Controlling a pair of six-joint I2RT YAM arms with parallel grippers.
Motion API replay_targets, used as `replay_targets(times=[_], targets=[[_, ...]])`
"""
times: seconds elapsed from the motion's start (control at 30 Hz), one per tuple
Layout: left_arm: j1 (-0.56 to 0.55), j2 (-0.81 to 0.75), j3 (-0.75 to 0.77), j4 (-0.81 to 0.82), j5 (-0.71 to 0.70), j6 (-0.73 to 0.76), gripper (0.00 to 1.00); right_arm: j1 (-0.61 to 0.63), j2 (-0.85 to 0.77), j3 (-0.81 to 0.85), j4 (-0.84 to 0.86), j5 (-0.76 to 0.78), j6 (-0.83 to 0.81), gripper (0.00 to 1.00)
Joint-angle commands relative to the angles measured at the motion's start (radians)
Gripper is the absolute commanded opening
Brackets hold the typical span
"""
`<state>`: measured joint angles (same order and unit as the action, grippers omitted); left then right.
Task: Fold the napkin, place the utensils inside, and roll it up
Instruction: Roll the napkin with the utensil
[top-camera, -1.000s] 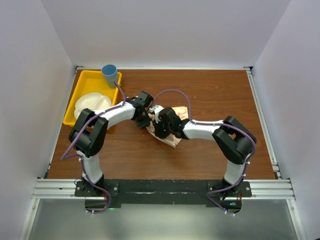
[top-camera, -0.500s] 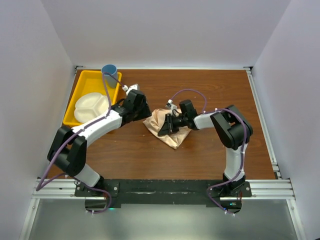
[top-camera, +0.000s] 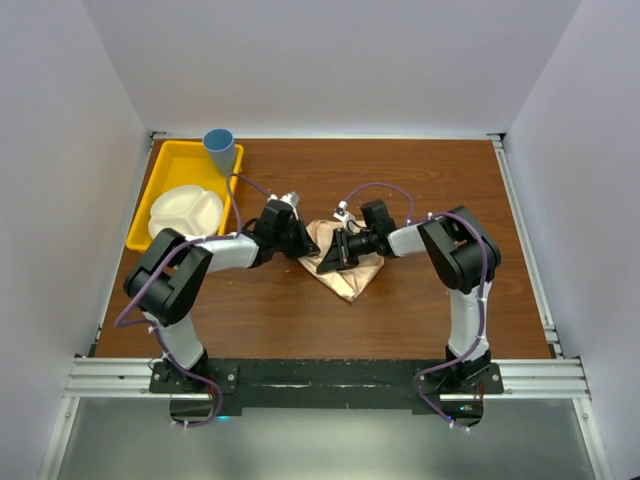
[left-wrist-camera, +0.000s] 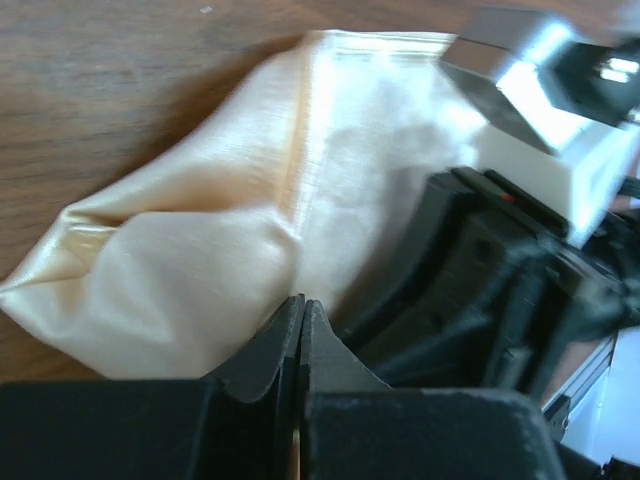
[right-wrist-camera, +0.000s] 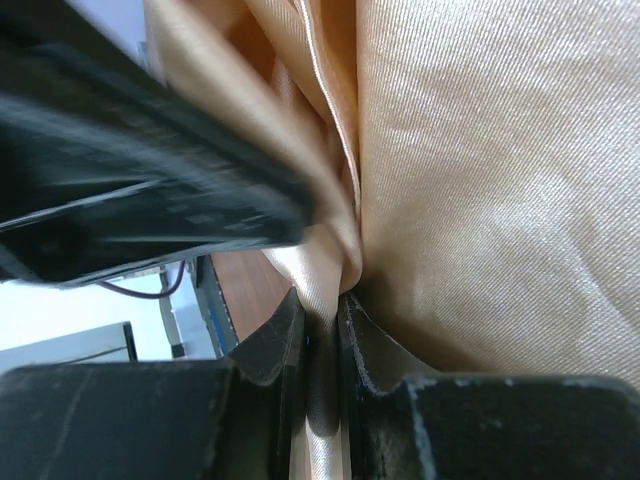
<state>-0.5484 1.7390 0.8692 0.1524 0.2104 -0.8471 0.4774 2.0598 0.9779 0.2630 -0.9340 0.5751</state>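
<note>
The peach-orange napkin (top-camera: 352, 275) lies crumpled at the table's middle, and it fills the left wrist view (left-wrist-camera: 200, 240) and the right wrist view (right-wrist-camera: 480, 180). My left gripper (top-camera: 304, 250) is at its left edge, jaws shut with a crease of cloth running into the tips (left-wrist-camera: 302, 300). My right gripper (top-camera: 326, 262) reaches in from the right and is shut on a fold of the napkin (right-wrist-camera: 322, 300); cloth passes down between its fingers. The two grippers are almost touching. The utensils are out of view.
A yellow tray (top-camera: 172, 158) stands at the back left with a white divided plate (top-camera: 185, 210) in it. A blue cup (top-camera: 219, 145) sits at the tray's far corner. White walls close in the table on three sides.
The left arm swung away to the left with its jaws open, then came back to the napkin's left edge and shut. The right gripper kept its hold on the fold.
</note>
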Motion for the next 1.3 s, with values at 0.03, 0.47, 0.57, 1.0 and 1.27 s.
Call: replay_targets(times=[0.03, 0.47, 0.57, 1.0, 1.27], targets=[[0.033, 0.094, -0.007, 0.033, -0.02, -0.049, 0.0, -0.002, -0.001, -0.007, -0.26, 0.202, -0.102, 0.12], [0.047, 0.235, -0.05, 0.088, -0.006, -0.032, 0.0, 0.043, -0.245, 0.105, -0.539, 0.47, -0.309, 0.57], [0.048, 0.243, -0.049, 0.087, 0.0, -0.033, 0.0, 0.104, -0.32, 0.09, -0.544, 0.572, -0.391, 0.66], [0.077, 0.274, -0.035, 0.053, 0.05, -0.049, 0.0, 0.444, -0.291, 0.07, -0.473, 1.26, -0.443, 0.7], [0.077, 0.249, -0.013, 0.009, 0.047, -0.032, 0.0, 0.498, -0.181, 0.085, -0.493, 1.37, -0.419, 0.53]])
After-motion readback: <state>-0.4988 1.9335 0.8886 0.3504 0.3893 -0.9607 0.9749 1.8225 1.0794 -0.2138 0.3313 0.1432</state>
